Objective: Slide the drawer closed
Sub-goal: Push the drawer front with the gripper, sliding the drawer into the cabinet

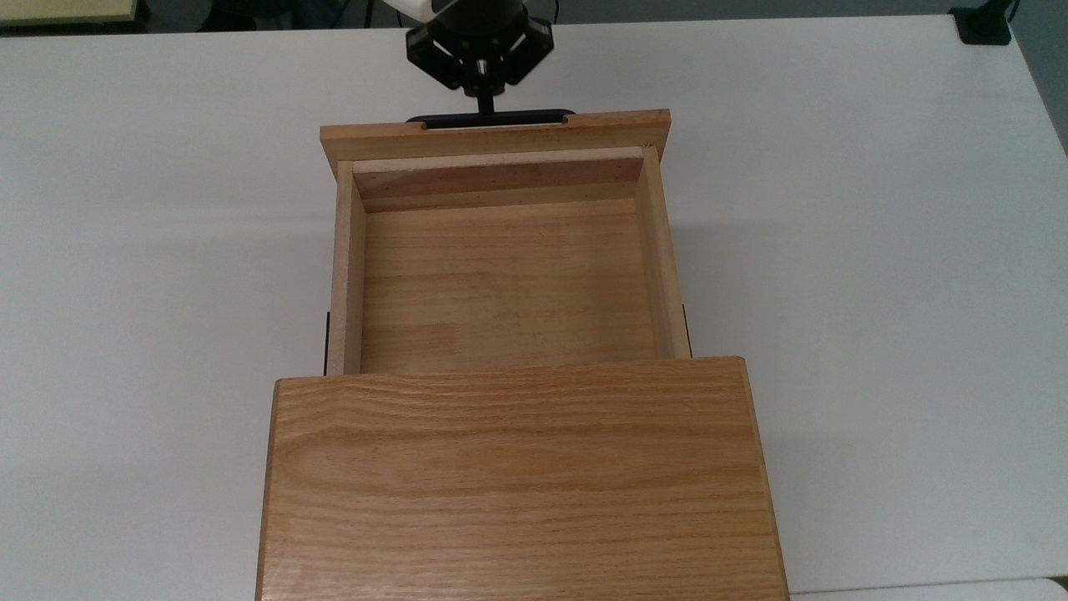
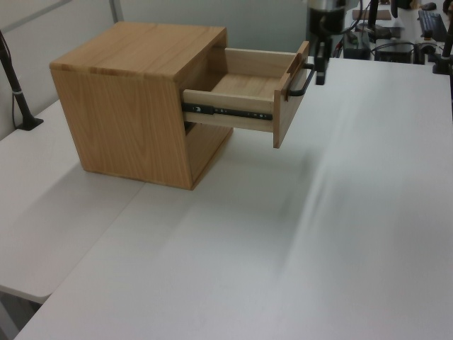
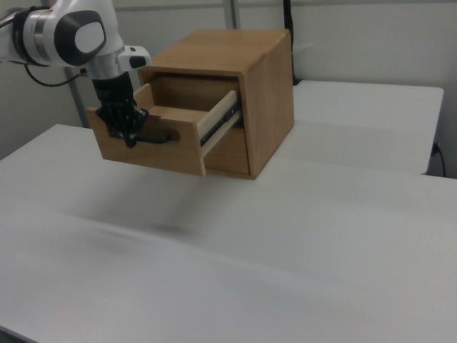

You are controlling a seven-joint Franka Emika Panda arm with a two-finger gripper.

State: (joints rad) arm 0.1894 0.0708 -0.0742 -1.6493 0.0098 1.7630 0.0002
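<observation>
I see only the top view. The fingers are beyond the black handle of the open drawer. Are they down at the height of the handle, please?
Observer: Yes. In the right view the gripper points its fingers down, tips level with the handle, in front of the drawer.
Operator: Do they touch it?
Observer: I cannot tell. In the left view the fingers stand close beside the handle's end.
Operator: Does the drawer rest on the table?
Observer: No. It hangs above the table, carried on a black side rail.
</observation>
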